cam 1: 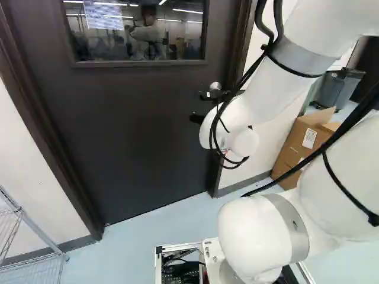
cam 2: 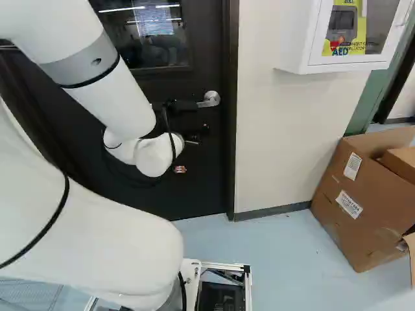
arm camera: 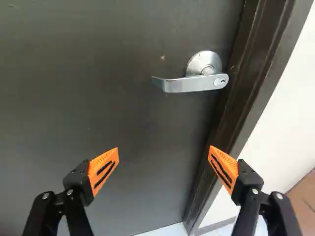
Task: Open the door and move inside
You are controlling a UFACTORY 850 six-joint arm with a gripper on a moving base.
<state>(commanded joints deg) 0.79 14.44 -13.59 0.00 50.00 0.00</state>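
My gripper [cam 2: 196,118] is in front of the dark door [cam 2: 155,188], beside and slightly below the silver lever handle [cam 2: 211,99] in the right base view. In the wrist view the gripper [arm camera: 164,153] has its orange-padded fingers spread wide, with nothing between them. The lever handle [arm camera: 189,83] lies ahead of the fingers, its bar roughly level and not touched by either pad. The door [arm camera: 88,88] stands closed in its dark frame [arm camera: 246,83]. In the left base view, the arm hides part of the area around the handle [cam 1: 215,86].
The door's window [cam 1: 136,35] is above the handle. Cardboard boxes [cam 2: 356,201] stand by the wall right of the frame, under a white AED cabinet [cam 2: 308,39]. A wire rack [cam 1: 29,236] stands left of the door. A grey bin [cam 1: 340,87] is beyond the boxes.
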